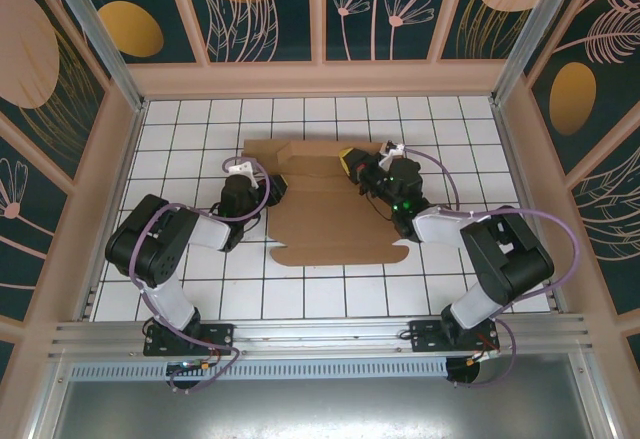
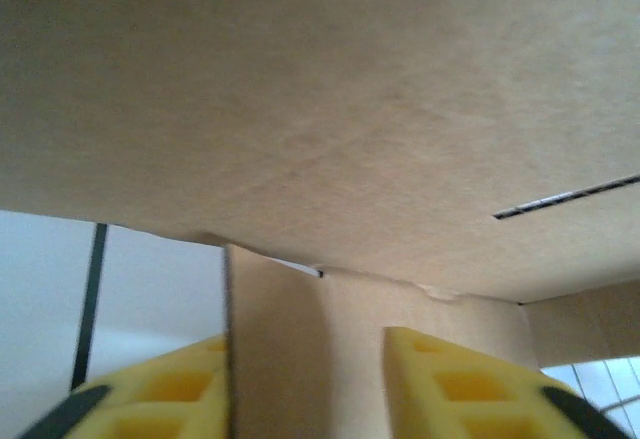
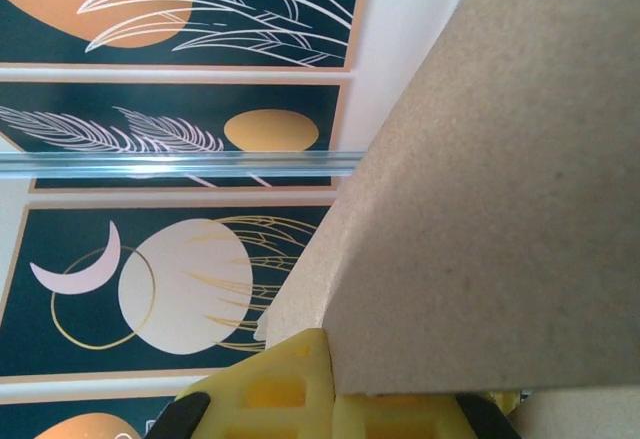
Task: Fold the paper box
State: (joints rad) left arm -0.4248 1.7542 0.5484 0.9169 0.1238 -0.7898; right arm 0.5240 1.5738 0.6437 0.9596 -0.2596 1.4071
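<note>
Pinches box (image 1: pixel 330 224) edge at 1 o'clock with right tool (image 1: pixel 352 164), straddles 9 o'clock flap (image 2: pixel 275 339) with spread left tool (image 1: pixel 274 187).

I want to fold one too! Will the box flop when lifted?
Probably not much: the box stands straight where the right gripper pinches it. It looks thin, so likely light. It would probably bend mainly at its creases.

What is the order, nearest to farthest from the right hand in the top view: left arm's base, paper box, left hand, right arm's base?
1. paper box: gripped by the right hand, at its far right flap.
2. left hand: at the box's left side.
3. right arm's base: near edge, right.
4. left arm's base: near edge, left.
</note>
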